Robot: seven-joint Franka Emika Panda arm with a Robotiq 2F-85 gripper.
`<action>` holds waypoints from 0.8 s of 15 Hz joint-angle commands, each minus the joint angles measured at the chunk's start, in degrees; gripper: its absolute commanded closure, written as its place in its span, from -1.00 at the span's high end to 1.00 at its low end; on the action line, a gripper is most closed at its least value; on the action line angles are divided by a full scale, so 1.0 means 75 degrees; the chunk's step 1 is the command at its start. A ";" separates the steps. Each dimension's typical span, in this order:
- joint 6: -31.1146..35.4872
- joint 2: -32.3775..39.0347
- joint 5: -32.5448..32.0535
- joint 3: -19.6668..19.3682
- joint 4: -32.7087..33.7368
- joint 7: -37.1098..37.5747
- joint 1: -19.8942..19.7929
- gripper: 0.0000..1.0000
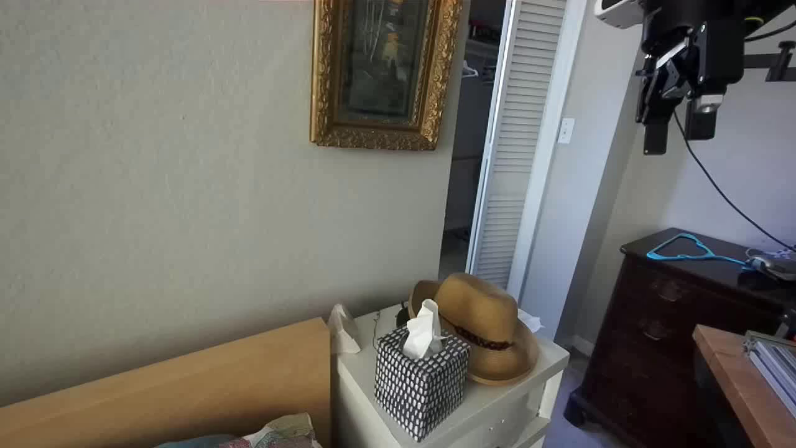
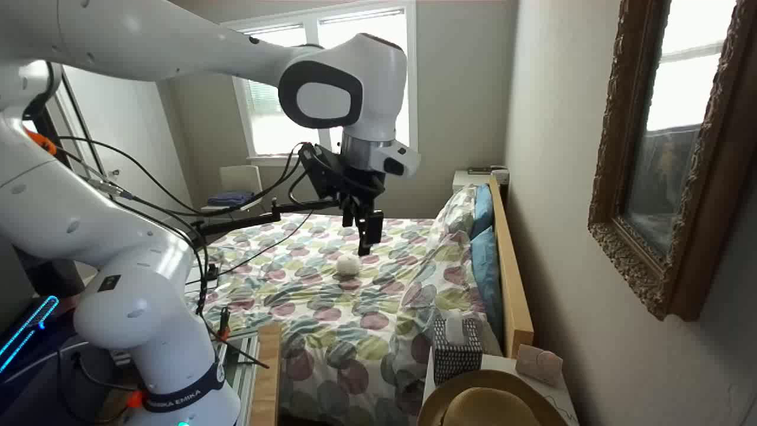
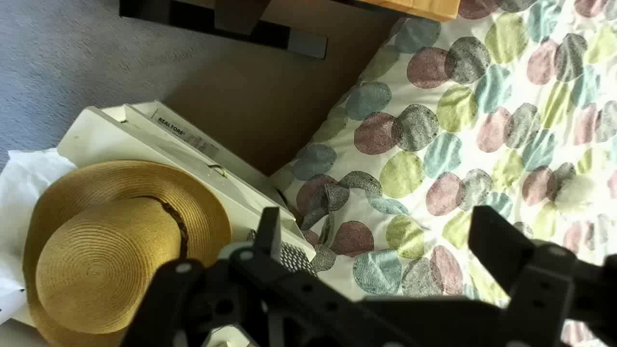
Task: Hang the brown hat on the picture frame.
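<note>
On the nightstand [image 1: 360, 404], a brown hat [image 1: 482, 311], crown up, dark band round the base of the crown. Just beside, left and nearer in an exterior view, a black-and-white tissue box [image 1: 420, 379], white tissue [image 1: 424, 330] poking from the top; cannot tell whether touching the brim. At the far left corner, a small pale pinkish block [image 1: 344, 330], kind unclear. By the brim, at the left in the wrist view, crumpled white paper [image 3: 29, 183].

Higher up on the grey wall [image 1: 186, 186], the gold picture frame [image 1: 373, 138] around a dark painting [image 1: 385, 68], well apart from the hat. To its right, a dark closet [image 1: 469, 124] and a white slatted door [image 1: 525, 143]; farther right, a light switch [image 1: 566, 130], then a dark dresser [image 1: 647, 367] with a blue hanger [image 1: 681, 256] on top.

High at the right, well apart from both hat and frame, the claw [image 1: 678, 138]: wide, fingers pointing down, well spread. In the wrist view, dotted bedspread [image 3: 434, 144] visible between the fingers, hat at the left, partly hidden.

In an exterior view, a white fuzzy ball [image 2: 348, 266] on the bedspread, a blue pillow [image 2: 485, 260] by the wooden headboard [image 2: 516, 296] at the right. At the far end, a bright window [image 2: 260, 106]; to the left, a chair [image 2: 241, 177] with folded purple cloth [image 2: 229, 199].
</note>
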 commanded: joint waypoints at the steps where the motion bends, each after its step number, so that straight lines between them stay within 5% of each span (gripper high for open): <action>1: -0.0026 0.0014 0.0062 0.0135 0.0015 -0.0066 -0.0161 1.00; 6: 0.0520 0.0570 0.0424 0.0088 0.0194 0.0769 -0.0424 1.00; 12: 0.2452 0.1961 0.0700 0.0326 0.0323 0.2261 -0.0713 1.00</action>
